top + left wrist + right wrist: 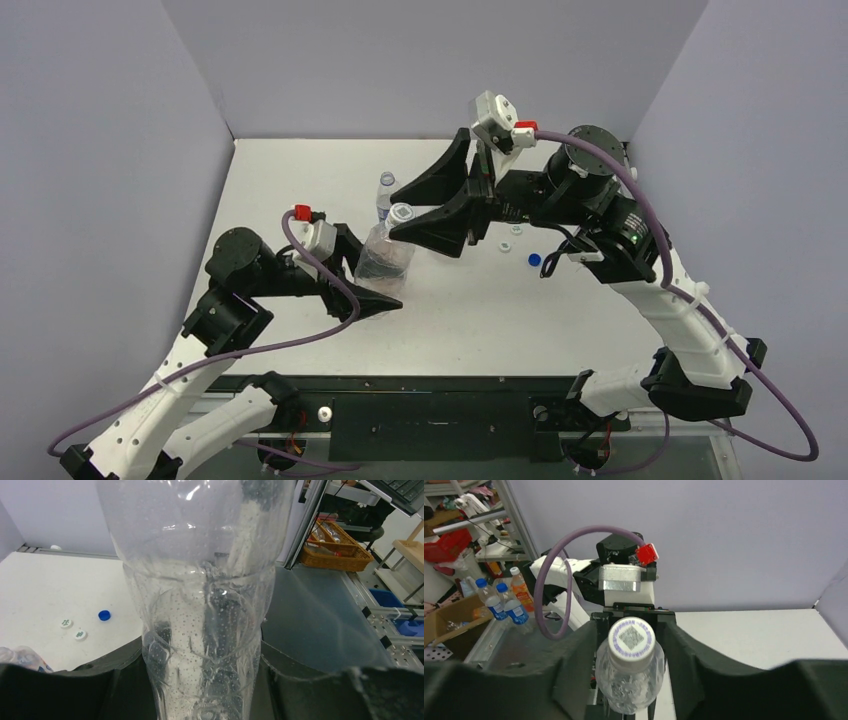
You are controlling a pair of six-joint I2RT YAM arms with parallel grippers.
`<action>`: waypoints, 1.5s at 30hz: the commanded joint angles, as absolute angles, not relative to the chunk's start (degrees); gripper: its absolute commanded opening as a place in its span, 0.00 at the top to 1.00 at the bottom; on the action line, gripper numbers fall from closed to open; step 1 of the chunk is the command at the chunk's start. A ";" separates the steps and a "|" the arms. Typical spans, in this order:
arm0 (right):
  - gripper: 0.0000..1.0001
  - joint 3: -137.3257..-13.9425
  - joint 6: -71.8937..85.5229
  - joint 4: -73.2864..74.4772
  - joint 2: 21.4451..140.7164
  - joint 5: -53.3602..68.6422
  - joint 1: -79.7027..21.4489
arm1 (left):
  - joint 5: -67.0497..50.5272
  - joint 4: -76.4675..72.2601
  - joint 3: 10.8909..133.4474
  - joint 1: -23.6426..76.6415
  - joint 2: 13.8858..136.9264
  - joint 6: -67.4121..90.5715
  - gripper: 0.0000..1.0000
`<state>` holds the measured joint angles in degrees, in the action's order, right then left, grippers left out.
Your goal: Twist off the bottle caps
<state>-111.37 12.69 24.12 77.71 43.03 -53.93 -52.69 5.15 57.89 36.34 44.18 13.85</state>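
A plain clear bottle point(384, 258) is held tilted above mid-table. My left gripper point(375, 270) is shut on its lower body; in the left wrist view the bottle point(200, 605) fills the frame between the dark fingers point(75, 690). Its white cap point(402, 213), printed with a purple ring and a code, is on the neck. My right gripper point(395, 212) is open, one finger on each side of the cap point(631, 638), with gaps showing on both sides. A short bottle with a blue-white label point(384, 200) stands just behind, its cap off.
Three loose caps lie right of the bottles: two white point(516, 229) point(504, 245) and one blue point(534, 259); they also show in the left wrist view point(104, 615). Grey walls close the table's back and sides. Several bottles point(504, 605) stand off the table.
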 commanded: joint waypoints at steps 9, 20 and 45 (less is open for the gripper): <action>0.19 -109.85 18.13 24.63 77.07 4.65 -55.07 | -31.01 7.62 57.84 36.17 43.23 -2.85 1.00; 0.29 -119.81 16.98 32.53 85.80 0.18 -61.00 | -24.84 9.43 57.01 36.55 43.94 -5.96 1.00; 0.44 -120.47 16.65 34.83 85.34 -0.48 -60.73 | -23.42 8.19 56.89 36.72 44.22 -2.68 1.00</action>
<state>-117.49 16.97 33.32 83.88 -1.34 -60.80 -24.34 10.50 55.61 36.45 44.23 -3.86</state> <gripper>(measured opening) 0.554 0.462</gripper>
